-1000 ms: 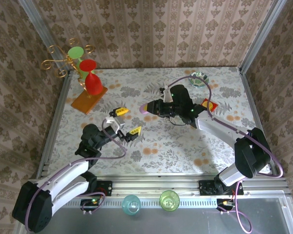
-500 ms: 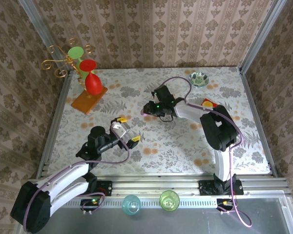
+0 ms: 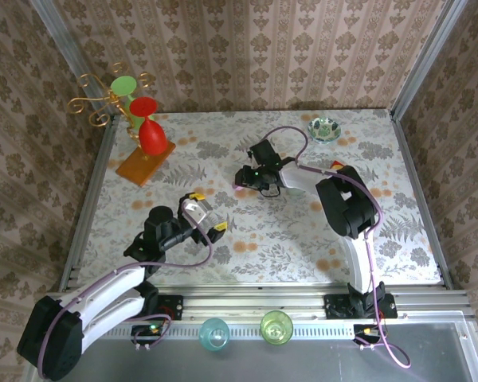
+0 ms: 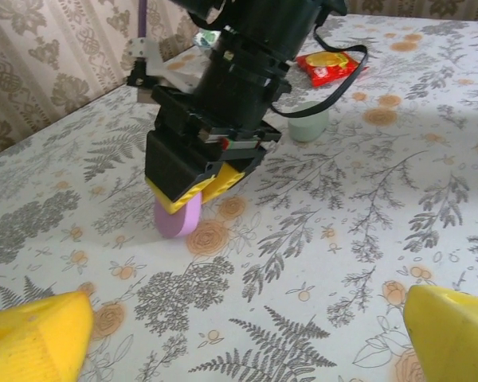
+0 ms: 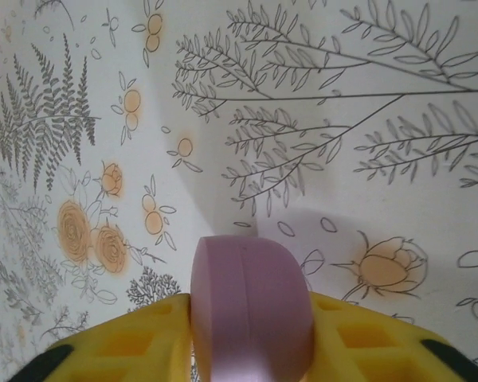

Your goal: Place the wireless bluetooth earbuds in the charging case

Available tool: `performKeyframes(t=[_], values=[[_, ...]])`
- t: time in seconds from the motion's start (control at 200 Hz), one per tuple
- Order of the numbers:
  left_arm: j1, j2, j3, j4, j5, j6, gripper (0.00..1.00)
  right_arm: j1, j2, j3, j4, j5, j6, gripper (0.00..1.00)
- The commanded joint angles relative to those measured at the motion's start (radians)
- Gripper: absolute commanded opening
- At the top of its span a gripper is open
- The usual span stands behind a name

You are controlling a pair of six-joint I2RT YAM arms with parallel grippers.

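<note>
A closed lilac charging case (image 5: 251, 302) stands on edge on the flowered tablecloth. My right gripper (image 5: 251, 318) is shut on it, one yellow pad against each flat side. From the left wrist the same case (image 4: 178, 216) pokes out below the right gripper (image 4: 195, 187) and touches the cloth. From above, the case (image 3: 237, 185) lies at the table's middle, under the right gripper (image 3: 244, 180). My left gripper (image 3: 208, 212) is wide open and holds nothing, near and left of the case. Its yellow fingertips (image 4: 32, 334) frame bare cloth. The earbuds are out of view.
A pale green round object (image 4: 308, 123) and a red packet (image 4: 327, 68) lie behind the right gripper. A glass bowl (image 3: 324, 127) sits at the back right. Red and green goblets on a wooden board (image 3: 147, 135) stand back left.
The right arm has folded in and stands more upright over the case, which has been lowered to the cloth. The left gripper has drawn slightly nearer and opened a little wider.
</note>
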Motion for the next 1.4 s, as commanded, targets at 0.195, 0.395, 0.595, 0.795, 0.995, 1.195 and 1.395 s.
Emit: performKeyframes(t=[0.195,0.395,0.595,0.795,0.995,1.195,1.395], values=[[0.062,-0.154,0.022,-0.06,-0.308,-0.061,1.0,-0.066,-0.248,-0.179,-0.017,0.208,-0.144,0.79],[0.173,-0.194,0.013,-0.135,-0.433,-0.02,1.0,-0.098,-0.613,-0.458,0.077,0.489,-0.386,0.94],[0.308,-0.07,-0.04,0.007,-0.439,-0.045,1.0,-0.188,-0.904,-0.779,0.298,0.709,-0.671,0.99],[0.432,0.166,-0.062,0.23,-0.349,-0.091,1.0,-0.411,-0.945,-1.017,0.587,0.585,-0.611,1.0],[0.495,0.392,0.013,0.388,-0.296,-0.086,1.0,-0.5,-0.77,-1.055,0.876,0.522,-0.586,1.0],[0.543,0.614,0.129,0.462,-0.259,-0.105,0.99,-0.535,-0.667,-1.021,0.912,0.391,-0.582,1.0],[0.602,0.712,0.128,0.55,-0.235,-0.169,1.0,-0.532,-0.603,-1.029,0.98,0.317,-0.615,1.0]])
